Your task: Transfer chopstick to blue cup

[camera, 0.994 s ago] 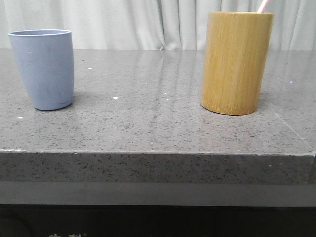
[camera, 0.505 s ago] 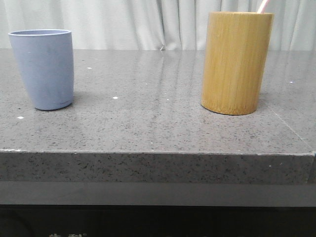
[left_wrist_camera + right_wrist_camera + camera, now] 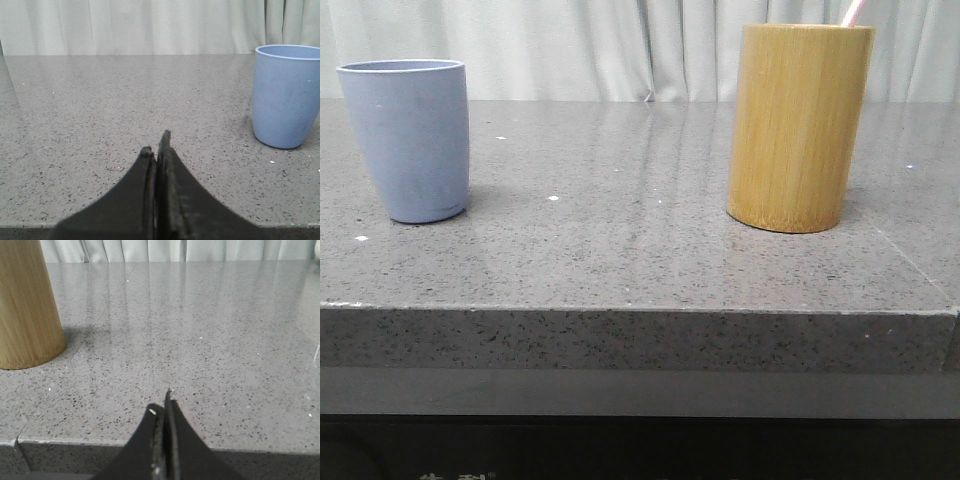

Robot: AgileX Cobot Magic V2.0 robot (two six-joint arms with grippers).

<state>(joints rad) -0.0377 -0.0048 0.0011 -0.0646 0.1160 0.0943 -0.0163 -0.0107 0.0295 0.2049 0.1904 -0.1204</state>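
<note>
The thin pale pink chopstick (image 3: 854, 12) stands in the tall tan bamboo cylinder (image 3: 798, 128), well apart from the empty matte periwinkle-blue tumbler (image 3: 408, 140), while left gripper (image 3: 157, 150) and right gripper (image 3: 164, 412) sit clenched, grasping nothing, low at the table edge.

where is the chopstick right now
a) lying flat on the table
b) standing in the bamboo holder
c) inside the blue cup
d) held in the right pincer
b: in the front view the pink tip of the chopstick pokes out above the rim of the bamboo holder, the blue cup stands apart at the far left, and the right pincer is shut on nothing.
</note>
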